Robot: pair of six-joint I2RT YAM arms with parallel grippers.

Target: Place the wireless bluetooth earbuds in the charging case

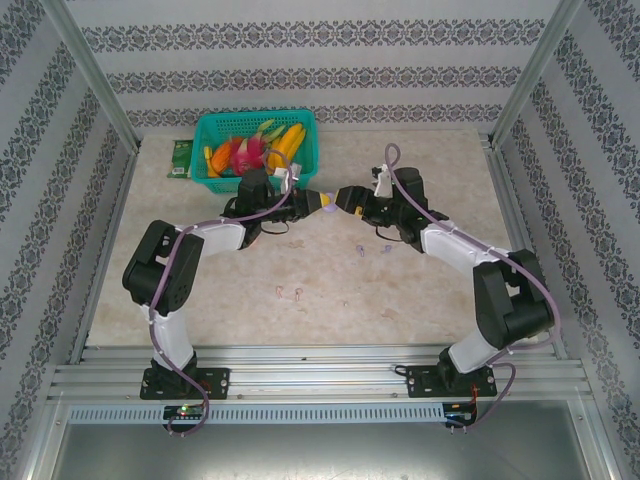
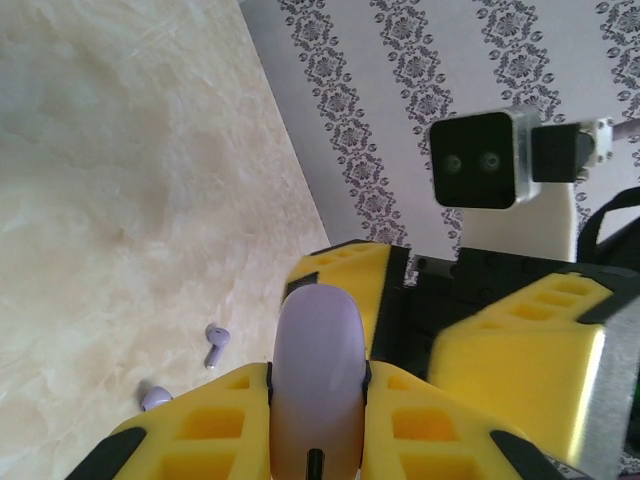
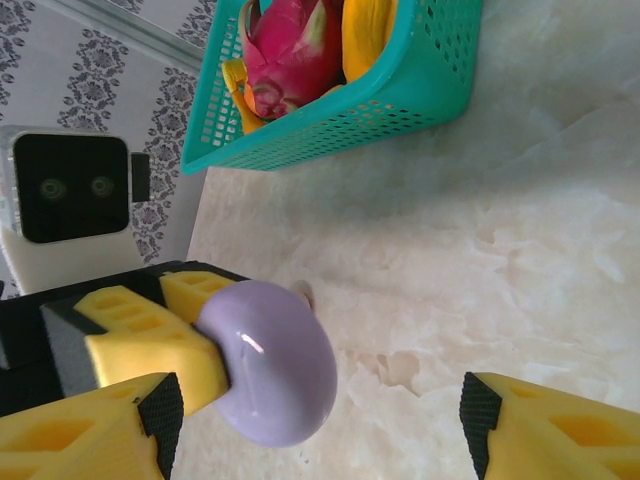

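Observation:
A closed, pale purple charging case (image 2: 318, 330) is clamped edge-on between my left gripper's (image 2: 318, 385) yellow fingers (image 2: 215, 425). Both grippers meet above the table's middle, left gripper (image 1: 322, 201) facing right gripper (image 1: 349, 197). In the right wrist view the case (image 3: 275, 365) hangs just inside the wide-open right gripper (image 3: 320, 415), close to its left finger (image 3: 90, 435). Two purple earbuds (image 2: 216, 342) (image 2: 155, 398) lie on the table below. The top view shows purple earbuds (image 1: 360, 251) and pink earbuds (image 1: 289, 293) scattered nearer the arms.
A teal basket (image 1: 255, 150) of toy fruit stands at the back left, with a green packet (image 1: 181, 158) beside it. The marble-look table (image 1: 200, 290) is ringed by patterned walls and metal rails. More small buds (image 1: 388, 313) lie toward the front.

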